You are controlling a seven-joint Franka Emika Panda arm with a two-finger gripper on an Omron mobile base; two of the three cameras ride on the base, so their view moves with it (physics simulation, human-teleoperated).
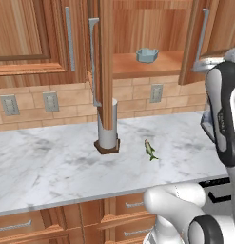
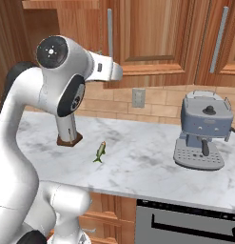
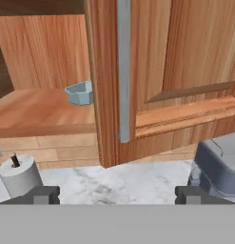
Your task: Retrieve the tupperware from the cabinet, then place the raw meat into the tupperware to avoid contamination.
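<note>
**Cabinet open, tub on the shelf, fish on the counter**

The cabinet (image 1: 138, 28) is standing with its doors swung wide, and the tupperware (image 1: 147, 55) is sitting on the bare wooden shelf inside, toward the right. In the hand view the tupperware (image 3: 81, 93) is showing just left of the open door's (image 3: 138, 81) edge, partly hidden behind it, with the door's silver bar handle (image 3: 122, 71) running down the middle. The gripper (image 3: 117, 194) is hanging in front of that door with its jaws spread wide and nothing between them — both dark tips are standing far apart. The raw meat (image 1: 150, 149) is lying on the marble counter (image 1: 52, 167), near the paper towel roll (image 1: 108, 125) and well apart from the coffee machine (image 2: 204, 128).
</note>
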